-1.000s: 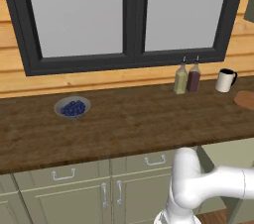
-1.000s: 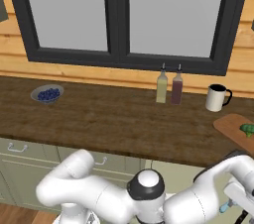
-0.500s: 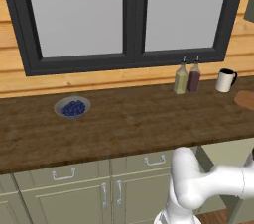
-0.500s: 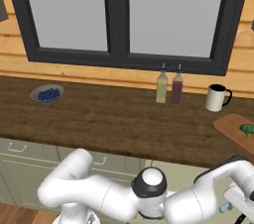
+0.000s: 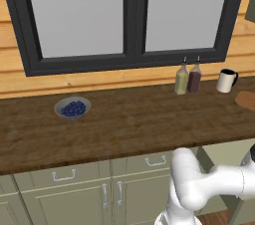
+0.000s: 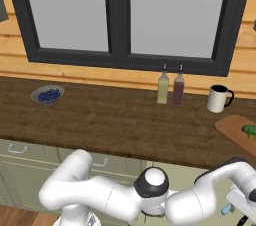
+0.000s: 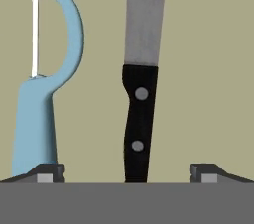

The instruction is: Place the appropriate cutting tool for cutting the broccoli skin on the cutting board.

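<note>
In the hand view a light blue peeler (image 7: 42,94) with a thin white blade lies beside a black-handled knife (image 7: 139,119) on a flat tan surface. My gripper (image 7: 127,174) is open and hangs over them. The knife's handle lies between the fingertips, and the peeler's handle runs down to the left fingertip (image 7: 47,172). Nothing is held. The tan cutting board (image 6: 235,129) lies at the counter's right end with green broccoli (image 6: 249,130) on it. Its edge (image 5: 246,99) also shows in the left base view. My hand (image 6: 242,205) is low, below the counter's front edge.
On the dark brown counter (image 5: 129,119) stand a white mug (image 5: 226,80), two bottles (image 5: 188,77) and a bowl of blueberries (image 5: 73,107). Cabinet doors and drawers (image 5: 60,189) run beneath the counter. A dark-framed window (image 5: 129,15) is behind it.
The arm has shifted slightly at the lower right, below the counter edge. The things on the counter have not moved.
</note>
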